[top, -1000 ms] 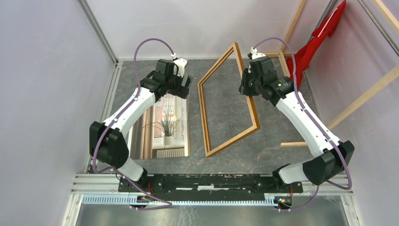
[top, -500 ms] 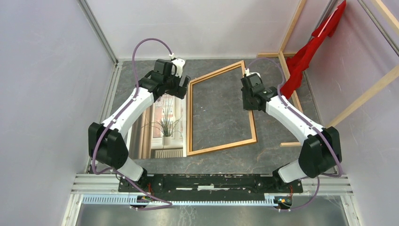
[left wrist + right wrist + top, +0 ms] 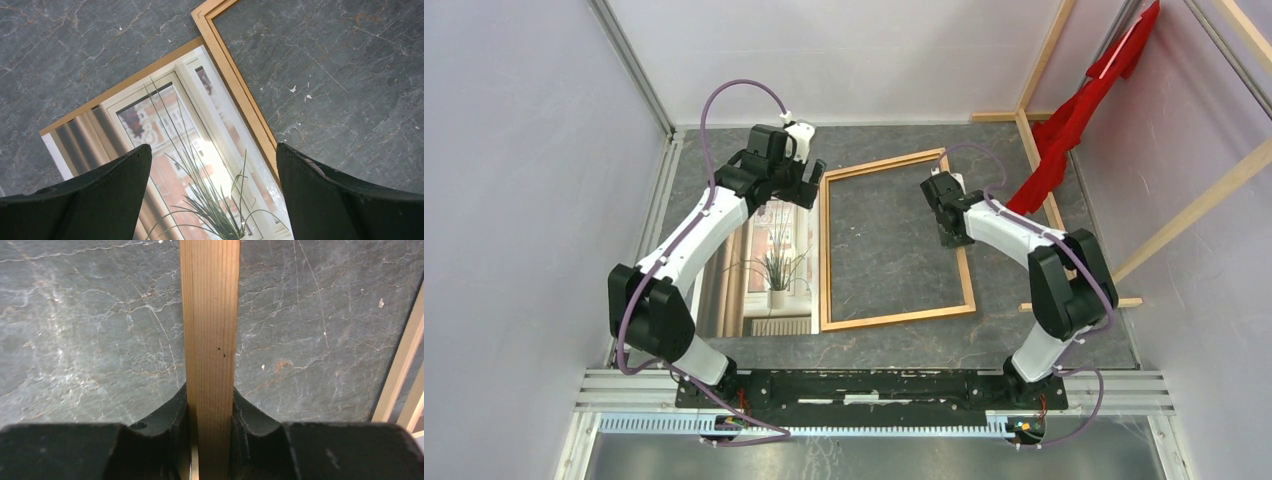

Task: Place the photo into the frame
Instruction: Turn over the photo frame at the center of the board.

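your right gripper is clamped on the frame, its two fingers pinching the right-hand rail about halfway down from the far corner. in the right wrist view the pale wood rail runs straight up between the black fingers, which press against both of its sides. the frame sits near the middle of the grey marbled table as an empty rectangle with bare table showing through it, turned slightly so that its far rail slopes up to the right. from these views you can't tell whether the held rail rests on the table or hangs just above it

the photo lies flat on the table to the left of the frame, picture side up, the spiky potted plant and the window easy to read. its right edge runs right along the frame's left rail. in the left wrist view that rail meets the print edge to edge, and a thin brown strip shows along the photo's far edge

your left gripper hangs over the far end of the photo with its jaws spread wide and nothing between them. the wrist view shows only the print between its fingers

at the far right, outside the work area, the red cloth hangs on the pale wooden beams
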Robot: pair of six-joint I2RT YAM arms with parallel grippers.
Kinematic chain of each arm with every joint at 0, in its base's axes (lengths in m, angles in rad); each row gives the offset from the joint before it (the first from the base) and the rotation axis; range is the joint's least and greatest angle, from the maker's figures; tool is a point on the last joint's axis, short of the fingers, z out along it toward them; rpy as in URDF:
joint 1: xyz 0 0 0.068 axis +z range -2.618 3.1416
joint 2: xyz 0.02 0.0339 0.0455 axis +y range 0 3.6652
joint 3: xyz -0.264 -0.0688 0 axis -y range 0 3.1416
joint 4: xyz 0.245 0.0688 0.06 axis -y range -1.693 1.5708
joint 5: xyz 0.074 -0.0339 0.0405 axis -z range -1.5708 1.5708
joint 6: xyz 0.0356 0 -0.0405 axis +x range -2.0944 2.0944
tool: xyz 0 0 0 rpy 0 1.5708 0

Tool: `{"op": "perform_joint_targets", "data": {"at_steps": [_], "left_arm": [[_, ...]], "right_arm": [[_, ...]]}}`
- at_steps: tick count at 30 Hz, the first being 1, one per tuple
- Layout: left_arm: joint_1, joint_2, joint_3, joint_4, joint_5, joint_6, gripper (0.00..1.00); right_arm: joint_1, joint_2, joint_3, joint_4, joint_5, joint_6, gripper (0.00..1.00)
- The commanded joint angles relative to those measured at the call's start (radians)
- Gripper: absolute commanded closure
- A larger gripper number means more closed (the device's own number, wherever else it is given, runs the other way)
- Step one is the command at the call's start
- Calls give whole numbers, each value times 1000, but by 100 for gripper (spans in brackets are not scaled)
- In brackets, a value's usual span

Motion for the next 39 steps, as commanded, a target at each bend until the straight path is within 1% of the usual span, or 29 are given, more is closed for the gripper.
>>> {"op": "perform_joint_targets", "data": {"at_steps": [1,9,11,13,19,23,27,28,29,31,32,34,36,38,39], "left_arm": [[12,-48,-3,10,0,55,0],[20,-64,-16,9,5,58,0],[20,-69,-17,10,11,59,0],[20,-73,-18,9,12,59,0],[21,-89,-26,9,8,75,0],[22,-93,-27,9,11,76,0],[23,-92,-23,4,14,73,0],[26,-91,-19,2,14,72,0],[30,-89,-16,-2,14,70,0],[46,-85,-6,-14,42,68,0],[60,-81,0,-24,50,68,0],[103,-74,10,-36,71,78,0],[163,-64,16,-46,83,96,0],[231,-52,14,-52,80,121,0],[265,-46,9,-53,77,135,0]], "right_arm": [[1,40,-13,76,86,-61,77],[-30,86,-41,146,107,-113,75],[-46,102,-47,148,111,-126,72],[-65,110,-55,156,94,-145,67],[-129,94,-83,194,13,-170,60],[-140,85,-85,212,-49,-177,54],[-141,78,-61,196,-58,-165,51],[-141,69,-51,188,-50,-151,48],[-141,52,-40,183,-47,-138,42],[-140,7,-18,178,-59,-101,26],[-141,-23,-8,181,-86,-85,20],[-133,-83,-3,204,-161,-45,14],[-102,-131,-3,236,-223,6,10],[-48,-149,11,252,-262,38,6],[4,-144,29,249,-261,47,6]]}}
